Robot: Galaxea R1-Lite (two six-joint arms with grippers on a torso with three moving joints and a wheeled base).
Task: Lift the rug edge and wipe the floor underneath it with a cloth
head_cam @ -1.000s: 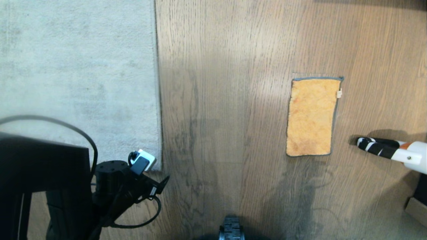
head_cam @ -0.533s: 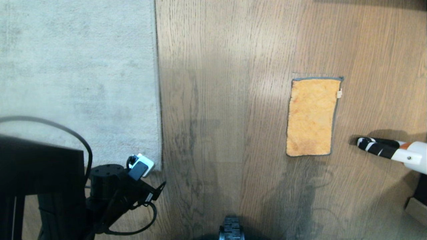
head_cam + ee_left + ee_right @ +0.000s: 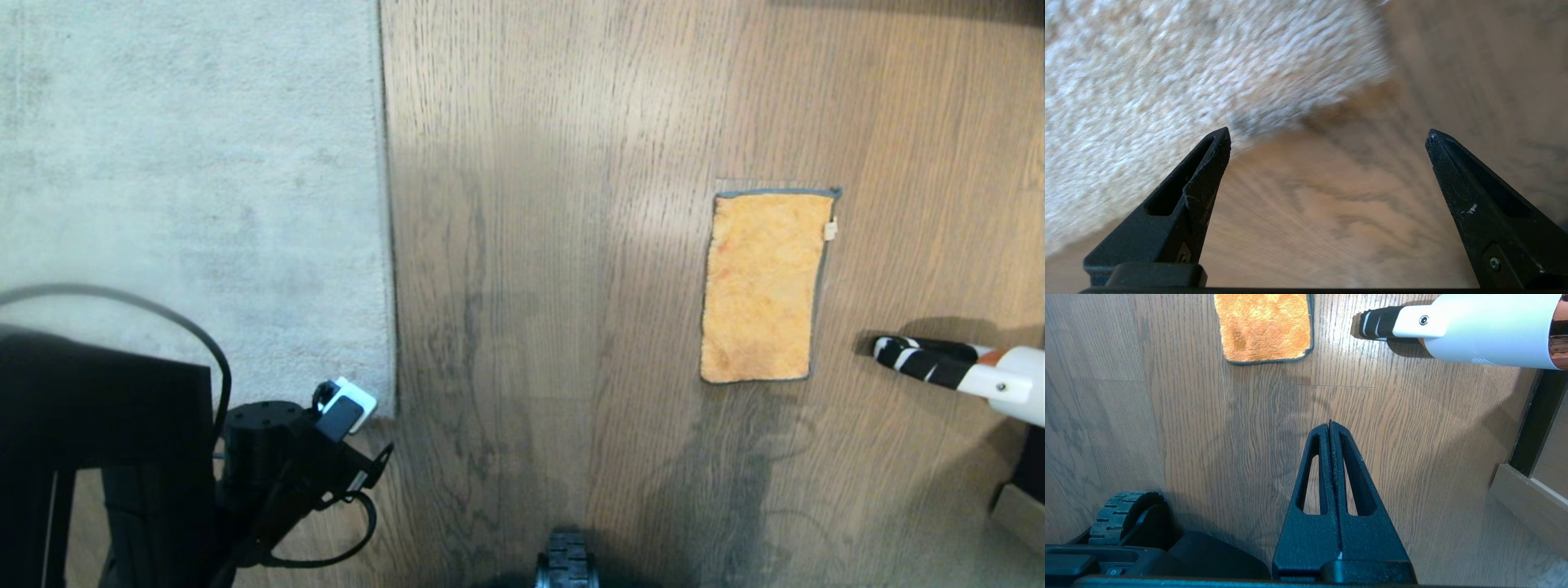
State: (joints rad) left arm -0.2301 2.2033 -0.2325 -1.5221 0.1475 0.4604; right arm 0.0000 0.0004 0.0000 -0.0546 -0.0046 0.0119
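The rug edge [image 3: 389, 245] lies flat on the floor [image 3: 555, 286], its square corner [image 3: 1306, 110] just ahead of the left claw [image 3: 1327, 136], which hangs low with jaws spread wide and nothing between them; one fingertip [image 3: 1218, 143] is over the pile, the other over bare planks. The rug looks soft and floppy but broad, so only the corner should lift easily; pinching the thin border right there seems best. The cloth [image 3: 763, 286] lies flat well away from the rug, light and limp; the right claw [image 3: 1330, 424], pressed closed and empty, is parked short of it.
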